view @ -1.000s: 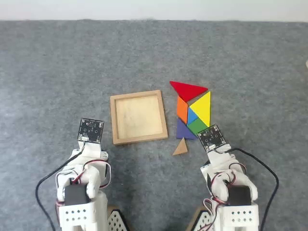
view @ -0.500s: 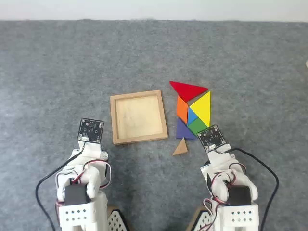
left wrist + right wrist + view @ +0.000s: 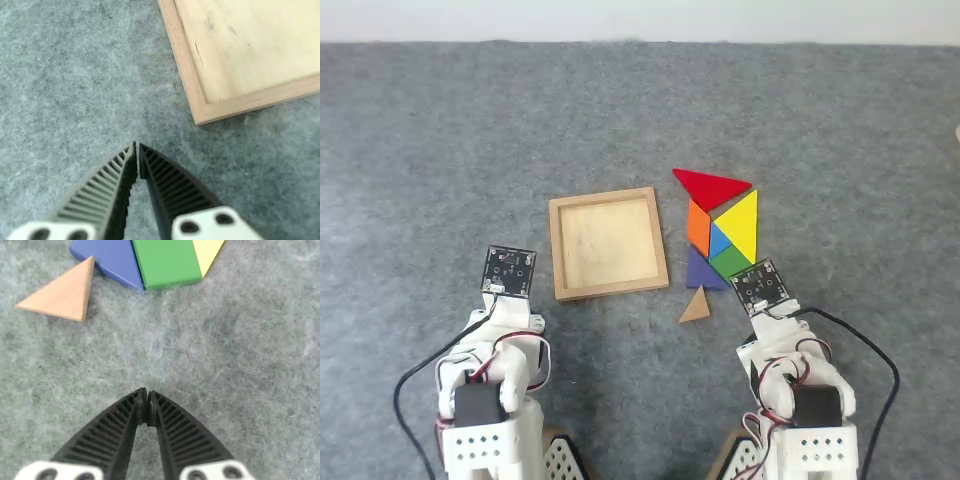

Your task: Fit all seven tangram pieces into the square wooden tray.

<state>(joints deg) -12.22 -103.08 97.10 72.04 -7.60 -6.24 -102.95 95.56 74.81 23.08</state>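
The square wooden tray (image 3: 561, 258) lies bare on the grey carpet, its near corner (image 3: 201, 107) in the left wrist view. To its right the pieces cluster: red triangle (image 3: 710, 186), orange piece (image 3: 698, 227), yellow triangle (image 3: 741, 225), small blue triangle (image 3: 718, 241), green square (image 3: 729, 261), purple triangle (image 3: 701, 271). A tan triangle (image 3: 696, 306) lies apart, nearer the arms. My left gripper (image 3: 136, 148) is shut over bare carpet just short of the tray's corner. My right gripper (image 3: 146, 393) is shut over carpet, short of the tan triangle (image 3: 62, 294) and green square (image 3: 165, 261).
Grey carpet covers the whole table. Both arm bases sit at the near edge, the left arm (image 3: 490, 385) and the right arm (image 3: 795, 385). Open carpet lies to the left of the tray and beyond the pieces.
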